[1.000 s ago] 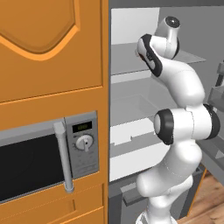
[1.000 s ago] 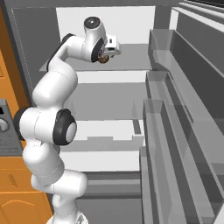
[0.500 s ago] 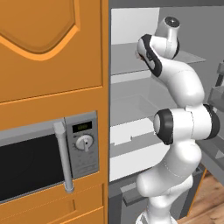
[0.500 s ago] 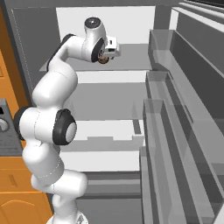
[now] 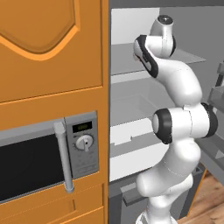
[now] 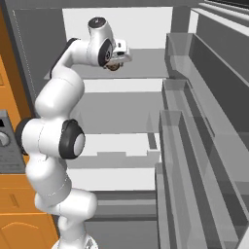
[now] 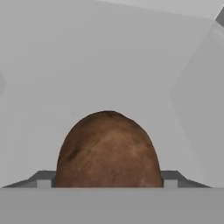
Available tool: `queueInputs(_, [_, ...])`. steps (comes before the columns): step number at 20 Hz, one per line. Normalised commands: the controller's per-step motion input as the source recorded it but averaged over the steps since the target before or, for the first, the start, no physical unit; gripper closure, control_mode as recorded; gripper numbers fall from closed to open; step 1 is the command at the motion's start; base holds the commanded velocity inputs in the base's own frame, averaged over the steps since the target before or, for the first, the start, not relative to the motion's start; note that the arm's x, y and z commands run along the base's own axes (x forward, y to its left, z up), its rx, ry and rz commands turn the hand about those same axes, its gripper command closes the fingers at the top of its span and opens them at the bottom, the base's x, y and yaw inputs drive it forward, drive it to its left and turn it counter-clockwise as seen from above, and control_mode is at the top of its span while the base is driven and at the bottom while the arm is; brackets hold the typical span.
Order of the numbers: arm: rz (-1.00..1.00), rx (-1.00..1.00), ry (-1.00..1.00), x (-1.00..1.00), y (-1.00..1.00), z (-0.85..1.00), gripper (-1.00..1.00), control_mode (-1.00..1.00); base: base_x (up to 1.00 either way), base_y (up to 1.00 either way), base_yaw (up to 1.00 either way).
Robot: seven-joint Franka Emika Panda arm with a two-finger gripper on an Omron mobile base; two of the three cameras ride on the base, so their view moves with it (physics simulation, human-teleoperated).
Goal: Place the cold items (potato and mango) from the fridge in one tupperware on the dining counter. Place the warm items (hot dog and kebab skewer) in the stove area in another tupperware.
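The brown potato point(image 7: 108, 151) lies on the upper fridge shelf point(image 6: 146, 65), and it sits between my two fingertips point(image 7: 43, 178), which press against its left and right flanks. In the right base view my gripper point(image 6: 115, 63) reaches into the open fridge at shelf height, with the potato point(image 6: 113, 66) showing as a small brown lump under the hand. The gripper point(image 7: 108, 180) is shut on the potato. The mango, the hot dog, the kebab skewer and the tupperware are out of view.
The open fridge door with its grey bins point(image 6: 194, 126) stands close on the right. Lower fridge shelves point(image 6: 121, 146) lie below the arm. An orange cabinet point(image 5: 48, 52) and a built-in microwave point(image 5: 39, 162) bound the left side.
The jaws have closed in from wide open onto the potato's sides. The arm and the potato have shifted a little to the left.
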Motion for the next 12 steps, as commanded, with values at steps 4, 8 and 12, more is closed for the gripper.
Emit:
queueInputs(4, [0.00,-0.02,0.01,-0.06,-0.02,-0.19,1.00,-1.00,0.00,0.00,0.00])
queueInputs(8, [0.00,0.01,-0.03,-0.27,-0.11,-0.25,1.00,-1.00,0.00,0.00,0.00])
queueInputs(12, [0.00,0.10,-0.24,-0.63,-0.20,-0.05,1.00,-1.00,0.00,0.00,0.00])
